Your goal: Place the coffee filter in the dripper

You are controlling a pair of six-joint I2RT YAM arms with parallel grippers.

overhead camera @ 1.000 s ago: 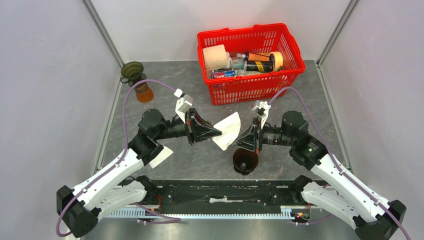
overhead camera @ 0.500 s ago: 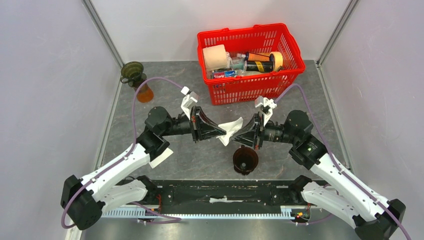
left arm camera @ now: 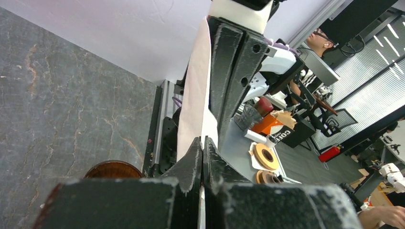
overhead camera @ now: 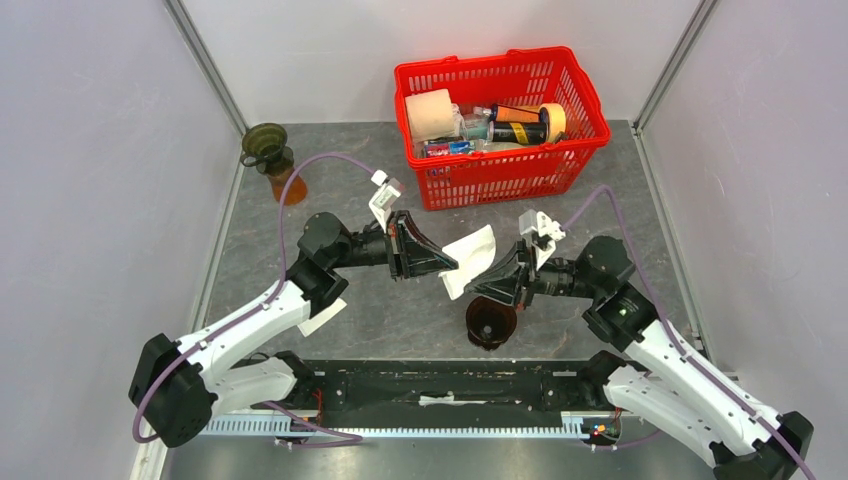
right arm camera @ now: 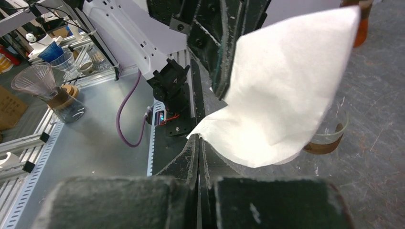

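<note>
Coffee filter (overhead camera: 472, 256) is held in the air, pinched by both closed grippers: left gripper (overhead camera: 452, 267) at its 9 o'clock edge, right gripper (overhead camera: 472, 287) at its lower corner. You will find the dripper (overhead camera: 490, 322) at 6 o'clock, nearest the right gripper.

The filter (overhead camera: 470, 258) is up over the middle of the table (overhead camera: 400, 160). The left gripper (overhead camera: 453, 268) is at its left side and the right gripper (overhead camera: 474, 288) is at its right side, lower down. The dripper (overhead camera: 490, 320) stands on the table just in front of the filter, near the right gripper. The basket (overhead camera: 500, 178) sits at the back, right of the middle, with a roll (overhead camera: 430, 113) and tape (overhead camera: 552, 120) in it. A jug (overhead camera: 288, 185) stands at the back left. A sheet (overhead camera: 322, 315) lies under the left arm.
</note>
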